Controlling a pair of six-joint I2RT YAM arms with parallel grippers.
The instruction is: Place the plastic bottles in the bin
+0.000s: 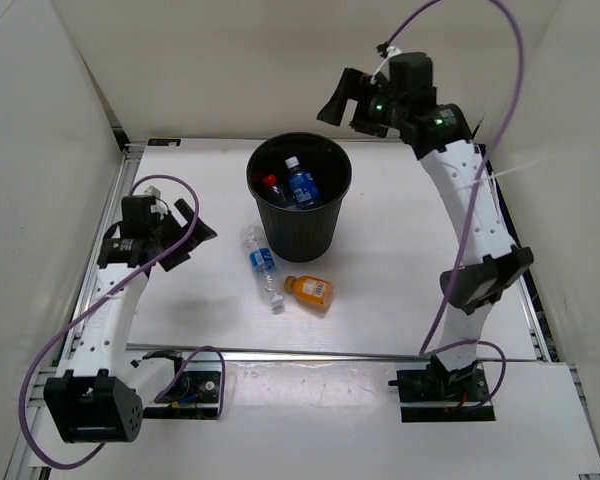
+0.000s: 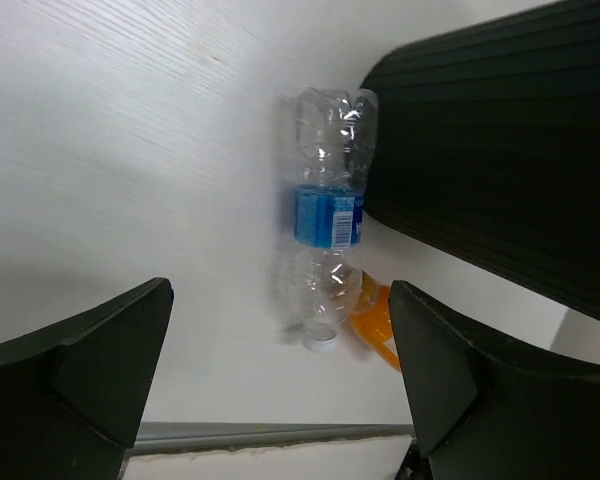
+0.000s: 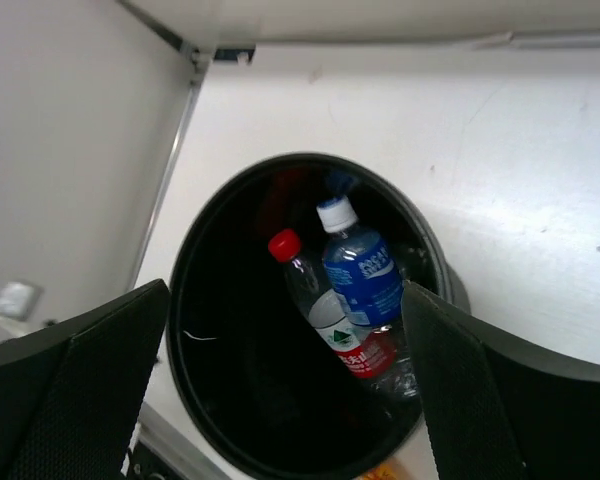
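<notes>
**Item 1: black round tapering plastic bin** (image 1: 300, 232). It is standing upright on the white table (image 1: 420, 270), its mouth facing up so that bottles can be dropped in from above.

**Item 2: clear plastic bottle with blue label and white cap** (image 3: 360, 270). It is lying inside the bin, leaning neck-up against the wall.

**Item 3: clear plastic bottle with red cap** (image 3: 325, 320). It is resting inside the bin, touching item 2. The bin's depth is dark, so whether another bottle is lying beneath cannot be told.

**Item 4: clear plastic bottle with blue label, on its side** (image 1: 263, 265). It is lying on the table just beside the bin's near-left wall, cap toward the near edge. It is not yet binned.

**Item 5: short orange plastic bottle** (image 1: 310, 291). It is lying on its side close against the cap end of item 4. Contact between them cannot be told. It is not yet binned.

**Item 6: right gripper** (image 1: 345, 103). It is hanging high by the bin's far rim, jaws spread wide with nothing between them. Its camera is looking down into the bin's mouth, which suggests a release posture.

**Item 7: left gripper** (image 1: 192, 237). It is hovering over the table to the left of the bin, jaws spread wide and empty. It is pointing at item 4, which is sitting framed between its fingers in the wrist view. This probably means it is lining up the next pick.
</notes>
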